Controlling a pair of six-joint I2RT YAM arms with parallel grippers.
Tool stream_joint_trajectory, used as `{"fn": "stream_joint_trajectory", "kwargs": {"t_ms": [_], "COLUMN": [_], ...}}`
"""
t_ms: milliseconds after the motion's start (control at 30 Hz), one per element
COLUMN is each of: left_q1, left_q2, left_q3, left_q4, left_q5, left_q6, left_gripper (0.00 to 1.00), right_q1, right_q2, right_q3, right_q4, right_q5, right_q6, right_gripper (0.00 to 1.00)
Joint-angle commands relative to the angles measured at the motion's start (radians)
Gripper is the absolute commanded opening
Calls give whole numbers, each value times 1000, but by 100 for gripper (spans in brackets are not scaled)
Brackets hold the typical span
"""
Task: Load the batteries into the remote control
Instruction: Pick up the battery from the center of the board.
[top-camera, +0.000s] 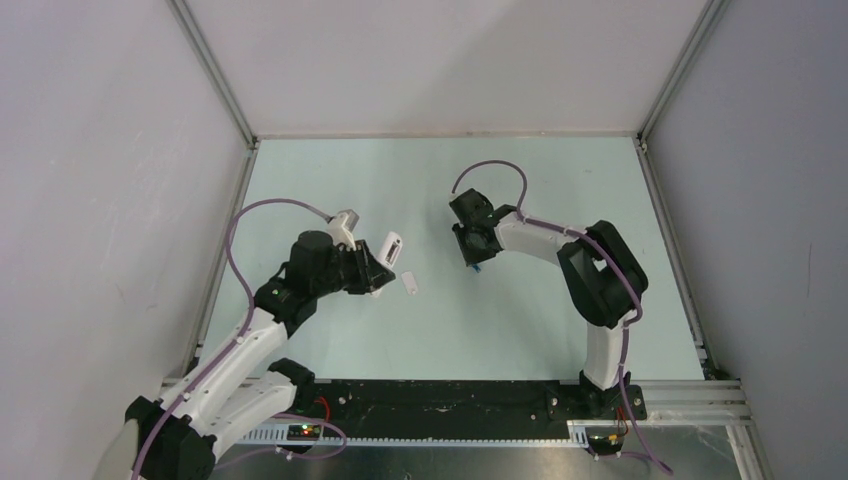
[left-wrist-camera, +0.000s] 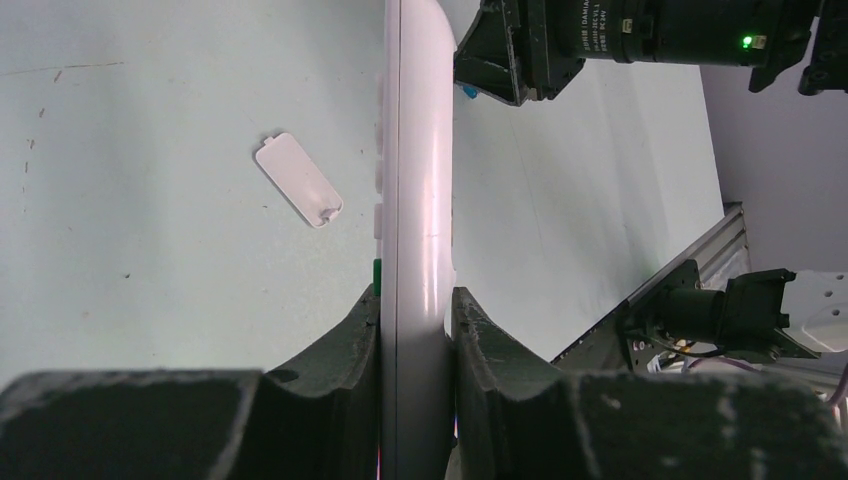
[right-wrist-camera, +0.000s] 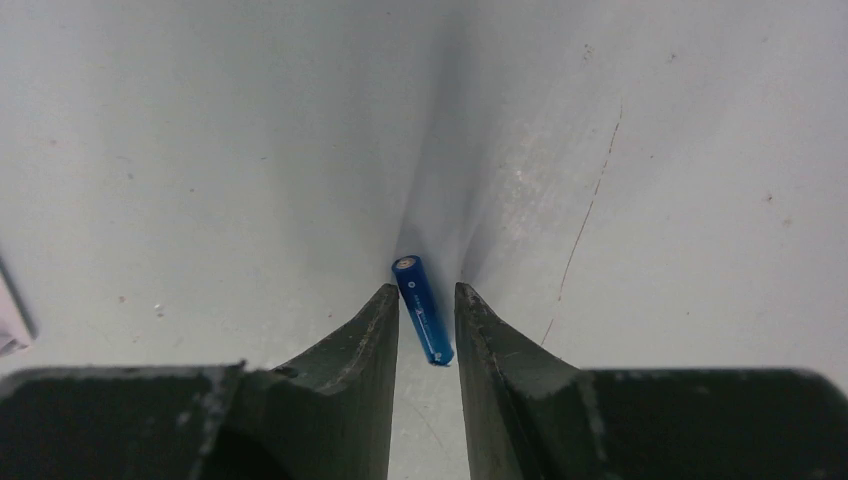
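The blue battery (right-wrist-camera: 422, 310), lying centre-frame in the right wrist view on the table (right-wrist-camera: 200, 150), should prove light, rigid and slippery, so pinch mid-barrel; the right gripper (right-wrist-camera: 425, 298) straddles it, jaws slightly apart, while the left gripper (left-wrist-camera: 415, 310) clamps the remote control (left-wrist-camera: 420, 150) edge-on, its compartment visible in the top view; no second battery shows.

You see a bright blue battery (right-wrist-camera: 422, 310) against the pale mint table (top-camera: 500, 330), a white remote (left-wrist-camera: 418, 150) with one green spot, a white cover (left-wrist-camera: 298, 180), purple cables (top-camera: 230, 250), black-and-white arms (top-camera: 530, 237) and dark grey fingers (right-wrist-camera: 350, 360).
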Motion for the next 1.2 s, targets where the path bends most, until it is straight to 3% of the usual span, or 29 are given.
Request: {"fn": "stream_joint_trajectory", "kwargs": {"t_ms": [0,200,367,533,933,1167], "left_q1": [10,13,15,17,22,22], "left_q2": [-19,-20,-25,-40,-163,-229], "left_q3": [7,1,1,3,54,118], "left_q4": [37,36,37,36,37,39], "left_q5": [28,33,35,36,10,-6], "left_q6": [-8,-7,-7,-9,-11,-21], "left_gripper": [0,0,0,0,0,0], "right_q1": [-14,-22,-18,-15,99,302], "right_q2": [28,46,34,-58,-591,-891], "right_q3": [41,46,44,23,-76,-238], "right_q4": [-2,-23,-33,-1,116,396], "right_q5": [-27,-41,-36,-40,-53,17], "right_q6": [-10,-4,3,40,37,-86], "right_gripper": [30,26,10,8,10,10]}}
